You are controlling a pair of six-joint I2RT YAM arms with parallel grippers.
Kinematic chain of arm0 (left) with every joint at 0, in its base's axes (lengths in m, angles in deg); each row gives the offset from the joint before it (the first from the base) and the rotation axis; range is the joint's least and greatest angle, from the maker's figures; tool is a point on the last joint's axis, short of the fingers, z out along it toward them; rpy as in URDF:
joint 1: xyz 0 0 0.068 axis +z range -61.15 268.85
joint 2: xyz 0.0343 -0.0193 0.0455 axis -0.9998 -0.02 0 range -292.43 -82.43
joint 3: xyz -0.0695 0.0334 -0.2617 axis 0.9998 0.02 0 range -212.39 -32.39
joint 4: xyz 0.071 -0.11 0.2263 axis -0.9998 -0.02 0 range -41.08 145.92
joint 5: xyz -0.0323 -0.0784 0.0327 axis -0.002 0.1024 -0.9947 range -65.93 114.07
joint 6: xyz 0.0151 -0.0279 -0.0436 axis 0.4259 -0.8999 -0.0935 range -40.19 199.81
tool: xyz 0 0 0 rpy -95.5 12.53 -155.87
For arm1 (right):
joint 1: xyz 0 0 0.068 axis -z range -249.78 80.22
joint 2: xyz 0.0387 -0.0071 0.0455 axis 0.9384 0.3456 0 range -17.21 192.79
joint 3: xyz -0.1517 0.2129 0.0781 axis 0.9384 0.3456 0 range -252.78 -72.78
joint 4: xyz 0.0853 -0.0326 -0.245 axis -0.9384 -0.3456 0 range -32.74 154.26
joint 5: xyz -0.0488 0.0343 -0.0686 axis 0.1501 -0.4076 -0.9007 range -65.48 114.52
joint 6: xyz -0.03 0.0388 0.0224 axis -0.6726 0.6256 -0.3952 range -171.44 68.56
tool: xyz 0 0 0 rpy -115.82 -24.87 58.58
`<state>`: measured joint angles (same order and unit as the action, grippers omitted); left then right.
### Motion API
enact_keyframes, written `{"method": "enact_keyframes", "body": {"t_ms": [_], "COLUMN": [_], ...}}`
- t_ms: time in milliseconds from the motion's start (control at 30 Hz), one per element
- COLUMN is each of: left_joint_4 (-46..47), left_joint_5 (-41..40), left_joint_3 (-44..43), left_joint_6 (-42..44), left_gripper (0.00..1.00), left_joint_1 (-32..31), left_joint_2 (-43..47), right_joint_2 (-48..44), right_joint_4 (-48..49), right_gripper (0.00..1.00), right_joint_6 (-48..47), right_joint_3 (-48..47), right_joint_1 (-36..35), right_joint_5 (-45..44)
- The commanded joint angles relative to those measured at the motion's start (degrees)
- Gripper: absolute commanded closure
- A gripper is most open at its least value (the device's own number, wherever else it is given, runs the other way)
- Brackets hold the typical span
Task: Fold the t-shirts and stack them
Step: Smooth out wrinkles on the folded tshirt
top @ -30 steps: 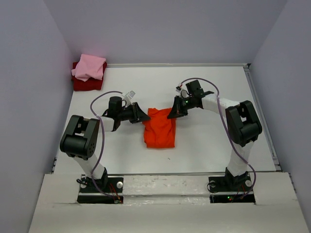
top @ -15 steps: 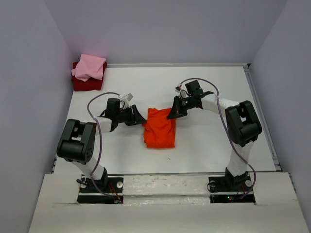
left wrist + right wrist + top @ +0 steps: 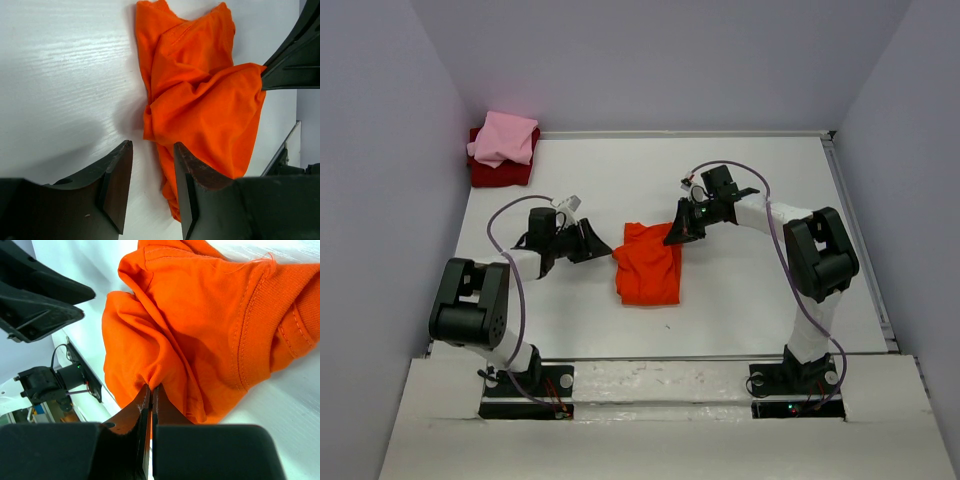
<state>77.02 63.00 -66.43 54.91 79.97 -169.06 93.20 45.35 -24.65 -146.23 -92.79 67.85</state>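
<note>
The bright orange-red t-shirt (image 3: 648, 266) lies bunched in a rough rectangle mid-table. My right gripper (image 3: 675, 233) is at its far right corner, shut on a pinched fold of the cloth (image 3: 151, 388). My left gripper (image 3: 604, 246) sits just off the shirt's left edge, open (image 3: 152, 147), with only table between its fingers; the orange-red t-shirt (image 3: 200, 100) starts at the fingertips and passes beside one finger (image 3: 192, 185). The light pink t-shirt (image 3: 505, 138) lies folded on the dark red one (image 3: 497, 174) in the far left corner.
Grey walls close the table on three sides. A raised rim (image 3: 860, 240) runs along the right edge. The left arm's cable (image 3: 510, 270) loops above the table to the left of the shirt.
My left gripper has opened, let go of the orange-red shirt and drawn back to the left. The right gripper and the shirt have stayed put.
</note>
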Motion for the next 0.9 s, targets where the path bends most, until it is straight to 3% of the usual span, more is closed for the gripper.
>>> {"method": "enact_keyframes", "body": {"t_ms": [0, 167, 867], "left_joint_4": [3.42, 4.65, 15.01], "left_joint_5": [2.99, 3.95, 9.66], "left_joint_3": [1.34, 0.91, -1.64], "left_joint_6": [-0.32, -0.84, -6.47], "left_gripper": [0.52, 0.47, 0.50], "left_joint_1": [0.10, 0.10, 0.01], "left_joint_2": [-2.05, -2.93, -10.66], "right_joint_2": [-0.90, -1.07, 0.07], "right_joint_4": [1.78, 1.69, 1.87], "right_gripper": [1.00, 1.00, 1.00], "right_joint_6": [-0.42, -0.42, 0.02], "right_joint_3": [-1.96, -1.87, -2.31], "right_joint_1": [-0.55, -0.55, -0.55], "right_joint_5": [0.26, 0.09, 0.18]}}
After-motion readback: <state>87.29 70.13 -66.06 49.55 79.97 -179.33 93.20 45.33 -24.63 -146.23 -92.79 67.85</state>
